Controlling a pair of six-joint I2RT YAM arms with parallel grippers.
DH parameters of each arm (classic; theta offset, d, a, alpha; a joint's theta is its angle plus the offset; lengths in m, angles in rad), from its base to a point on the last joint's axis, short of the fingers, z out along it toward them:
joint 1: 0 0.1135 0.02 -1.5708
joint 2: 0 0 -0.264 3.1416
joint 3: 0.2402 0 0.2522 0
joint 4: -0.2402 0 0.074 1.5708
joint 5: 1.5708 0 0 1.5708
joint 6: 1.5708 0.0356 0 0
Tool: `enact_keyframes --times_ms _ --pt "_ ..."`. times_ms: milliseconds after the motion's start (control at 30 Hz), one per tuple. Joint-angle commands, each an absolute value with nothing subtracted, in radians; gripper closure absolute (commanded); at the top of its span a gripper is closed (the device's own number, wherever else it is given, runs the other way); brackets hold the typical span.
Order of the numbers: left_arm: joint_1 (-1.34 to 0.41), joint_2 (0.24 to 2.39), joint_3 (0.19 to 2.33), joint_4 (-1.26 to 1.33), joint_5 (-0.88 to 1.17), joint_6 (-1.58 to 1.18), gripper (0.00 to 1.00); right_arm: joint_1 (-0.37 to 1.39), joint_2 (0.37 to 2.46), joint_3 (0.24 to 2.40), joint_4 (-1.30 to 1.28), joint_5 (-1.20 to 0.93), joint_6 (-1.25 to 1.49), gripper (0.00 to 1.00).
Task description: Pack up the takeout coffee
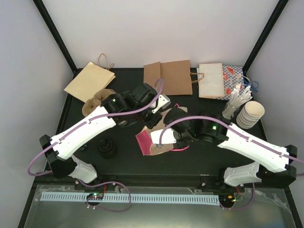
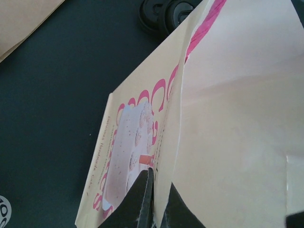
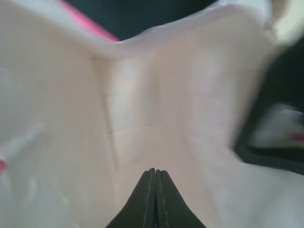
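Note:
A cream paper bag with pink lettering and a cake picture (image 1: 145, 141) (image 2: 137, 137) is held up, partly opened, over the table's middle. My left gripper (image 1: 159, 113) (image 2: 159, 183) is shut on one paper wall of the bag at its mouth. My right gripper (image 1: 161, 144) (image 3: 155, 172) reaches into the bag from the right, fingers pressed together against the cream inside (image 3: 142, 104); whether paper is pinched between them does not show. The takeout coffee is not in view.
Black lids (image 1: 107, 148) (image 2: 166, 14) sit left of the bag. A brown cup carrier (image 1: 97, 102) and flat paper bags (image 1: 90, 80) (image 1: 168, 76) (image 1: 211, 80) lie at the back. Nested cream cups (image 1: 250, 114) and white cutlery (image 1: 237, 99) stand back right.

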State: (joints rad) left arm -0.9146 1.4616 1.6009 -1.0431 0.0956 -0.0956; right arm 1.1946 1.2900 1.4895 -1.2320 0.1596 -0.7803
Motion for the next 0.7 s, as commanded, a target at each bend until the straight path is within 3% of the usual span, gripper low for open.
enact_keyframes --times_ms 0,133,200,233,300,467,667 --pt "-0.896 1.468 1.612 -1.008 0.126 -0.177 0.99 1.198 1.207 1.544 -1.107 0.331 -0.704 0.97" --pt "-0.875 1.466 1.609 -0.985 0.150 -0.249 0.98 1.195 1.120 1.509 -1.005 0.449 -0.591 0.91" --pt "-0.862 1.461 1.605 -0.966 0.166 -0.294 0.98 1.185 1.070 1.484 -0.948 0.512 -0.491 0.76" --pt "-0.857 1.458 1.601 -0.951 0.171 -0.320 0.98 1.176 1.043 1.468 -0.903 0.571 -0.404 0.62" --pt "-0.844 1.453 1.590 -0.919 0.179 -0.372 0.98 1.147 1.000 1.449 -0.808 0.727 -0.206 0.50" --pt "-0.807 1.456 1.560 -0.826 0.200 -0.529 0.98 0.895 1.036 1.605 -1.013 0.734 0.193 0.46" --pt "-0.765 1.478 1.508 -0.722 0.208 -0.681 0.97 0.756 1.092 1.610 -1.128 0.682 0.318 0.33"
